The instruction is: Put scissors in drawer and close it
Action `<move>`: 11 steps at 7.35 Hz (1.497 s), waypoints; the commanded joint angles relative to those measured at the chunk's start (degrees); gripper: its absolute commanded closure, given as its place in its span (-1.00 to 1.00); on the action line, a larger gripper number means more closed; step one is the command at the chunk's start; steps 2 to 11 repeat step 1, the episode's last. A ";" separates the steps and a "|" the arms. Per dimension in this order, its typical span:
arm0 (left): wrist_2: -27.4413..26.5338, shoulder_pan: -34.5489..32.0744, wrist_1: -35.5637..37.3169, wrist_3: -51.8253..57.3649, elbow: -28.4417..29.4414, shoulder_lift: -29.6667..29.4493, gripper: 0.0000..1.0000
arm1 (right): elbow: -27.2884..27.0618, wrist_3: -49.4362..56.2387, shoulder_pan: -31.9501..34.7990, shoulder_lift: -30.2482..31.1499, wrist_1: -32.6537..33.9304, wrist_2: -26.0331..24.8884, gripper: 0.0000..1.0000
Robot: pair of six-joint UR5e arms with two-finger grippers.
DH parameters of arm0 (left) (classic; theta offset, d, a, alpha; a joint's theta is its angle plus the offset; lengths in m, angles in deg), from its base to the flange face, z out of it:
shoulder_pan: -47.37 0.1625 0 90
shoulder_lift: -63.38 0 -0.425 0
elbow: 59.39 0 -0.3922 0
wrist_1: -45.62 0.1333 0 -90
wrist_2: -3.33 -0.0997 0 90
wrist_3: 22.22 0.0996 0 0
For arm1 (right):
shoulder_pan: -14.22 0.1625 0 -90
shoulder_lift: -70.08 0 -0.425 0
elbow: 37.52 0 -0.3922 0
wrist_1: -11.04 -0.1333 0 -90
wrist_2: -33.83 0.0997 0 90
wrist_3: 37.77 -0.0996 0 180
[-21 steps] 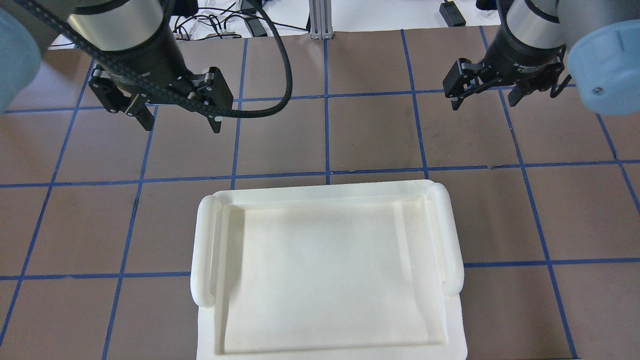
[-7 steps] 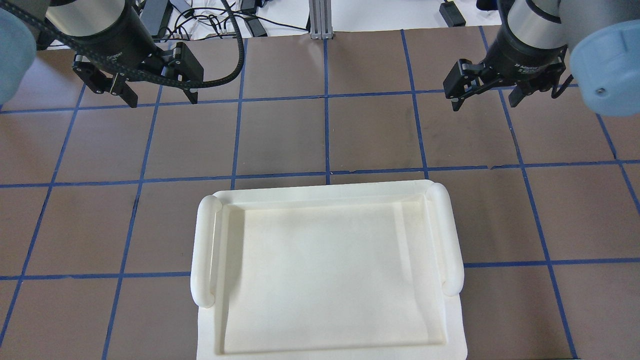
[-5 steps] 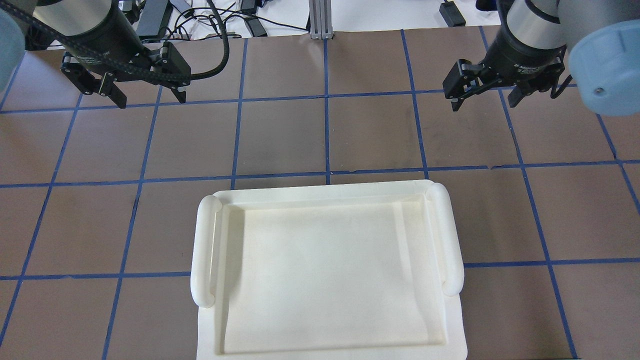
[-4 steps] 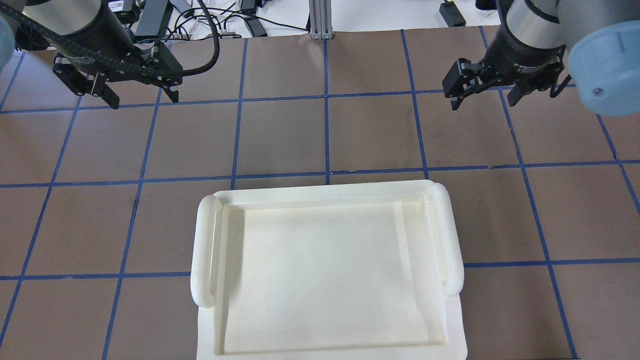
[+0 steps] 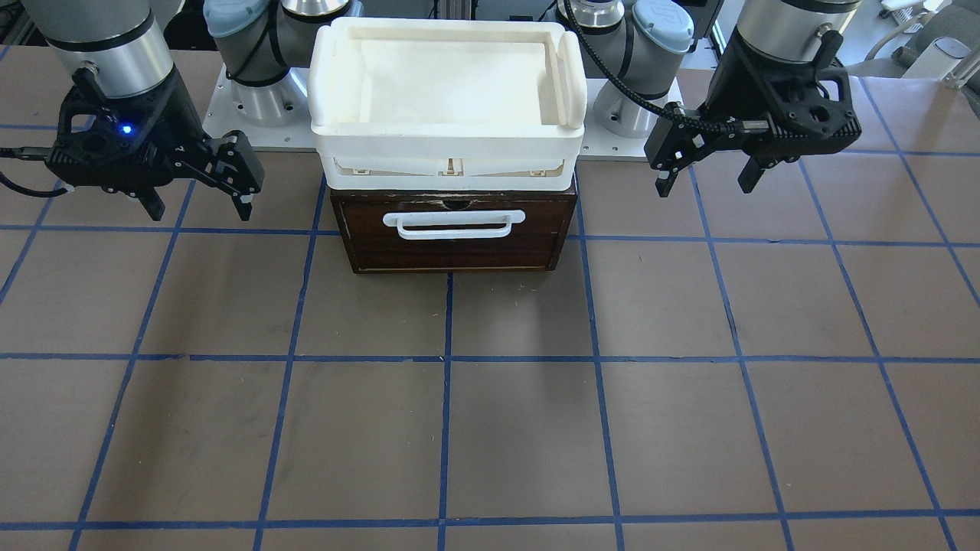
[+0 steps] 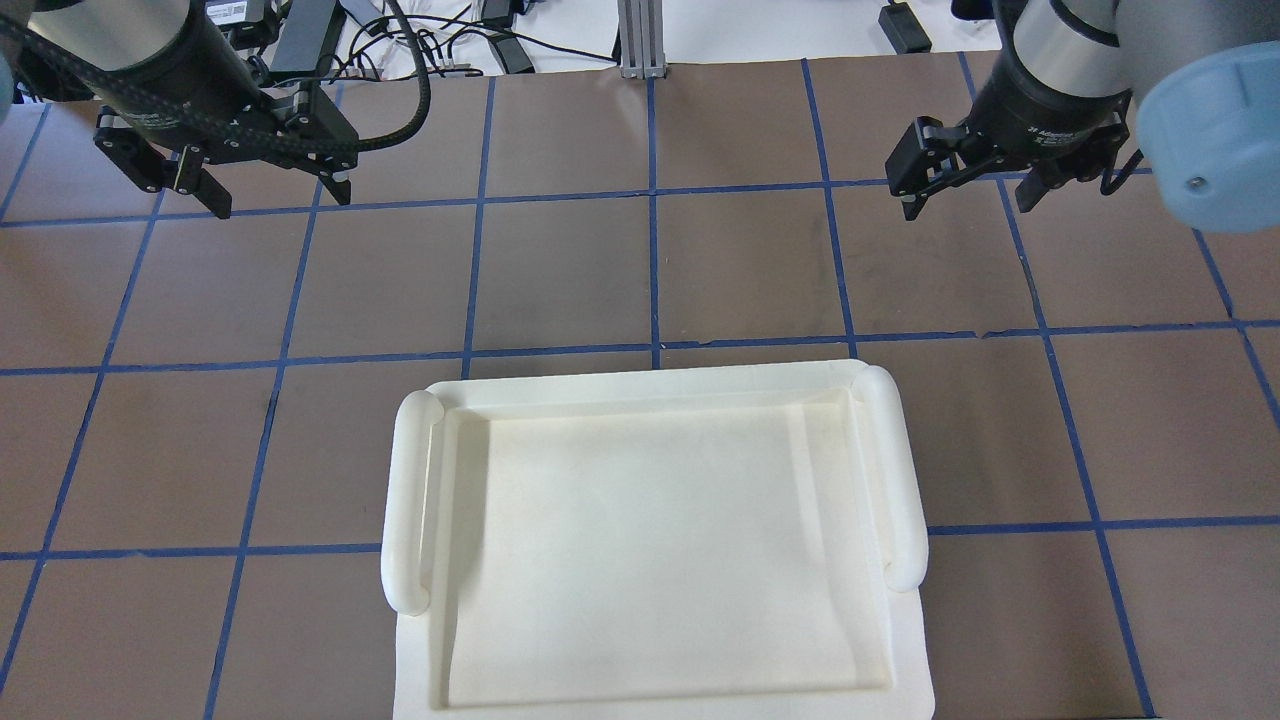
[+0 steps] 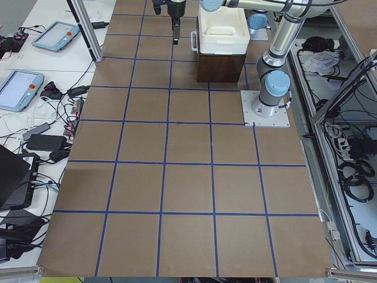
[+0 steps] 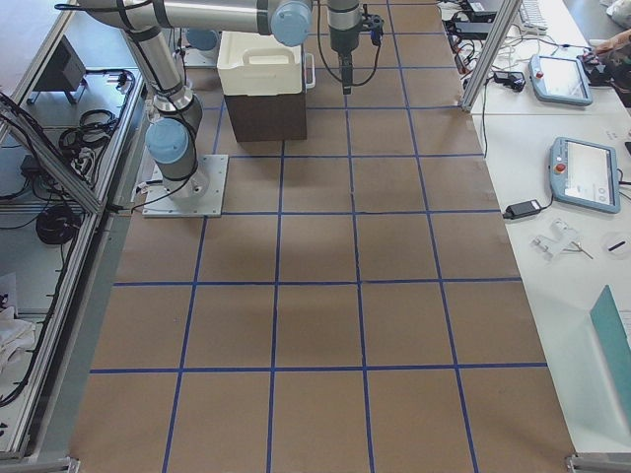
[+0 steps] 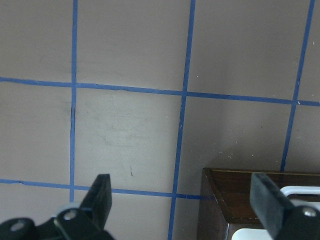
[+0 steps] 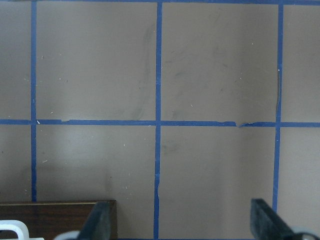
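Note:
The drawer (image 5: 452,239) has a dark brown front and a white bar handle (image 5: 453,223). It sits pushed in, and its inside is hidden. The scissors show in no view. My left gripper (image 6: 282,203) is open and empty, hovering over bare table off the drawer's side; it also shows in the front view (image 5: 704,186). My right gripper (image 6: 967,208) is open and empty on the other side (image 5: 200,213). The left wrist view shows a corner of the drawer (image 9: 240,195) between open fingers. The right wrist view shows its other corner (image 10: 55,212).
A white plastic bin (image 5: 448,145) stands on top of the drawer's cabinet and covers it in the overhead view (image 6: 640,385). The brown table with its blue tape grid (image 5: 490,383) stretches out in front. Cables and tablets lie beyond the table's far edge.
My left gripper has moved left and toward the table's far edge, away from the middle, and stays open. My right gripper has not moved.

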 commanded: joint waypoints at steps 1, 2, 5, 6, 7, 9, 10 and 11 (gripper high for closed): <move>-0.02 -0.01 -0.01 0.06 -0.01 0.20 -1.00 | 0.00 -0.01 -0.09 -0.13 0.03 -0.03 -1.00; -0.02 -0.01 -0.01 0.06 -0.01 0.20 -1.00 | 0.00 -0.01 -0.09 -0.13 0.03 -0.03 -1.00; -0.02 -0.01 -0.01 0.06 -0.01 0.20 -1.00 | 0.00 -0.01 -0.09 -0.13 0.03 -0.03 -1.00; -0.02 -0.01 -0.01 0.06 -0.01 0.20 -1.00 | 0.00 -0.01 -0.09 -0.13 0.03 -0.03 -1.00; -0.02 -0.01 -0.01 0.06 -0.01 0.20 -1.00 | 0.00 -0.01 -0.09 -0.13 0.03 -0.03 -1.00; -0.02 -0.01 -0.01 0.06 -0.01 0.20 -1.00 | 0.00 -0.01 -0.09 -0.13 0.03 -0.03 -1.00; -0.02 -0.01 -0.01 0.06 -0.01 0.20 -1.00 | 0.00 -0.01 -0.09 -0.13 0.03 -0.03 -1.00; -0.02 -0.01 -0.01 0.06 -0.01 0.20 -1.00 | 0.00 -0.01 -0.09 -0.13 0.03 -0.03 -1.00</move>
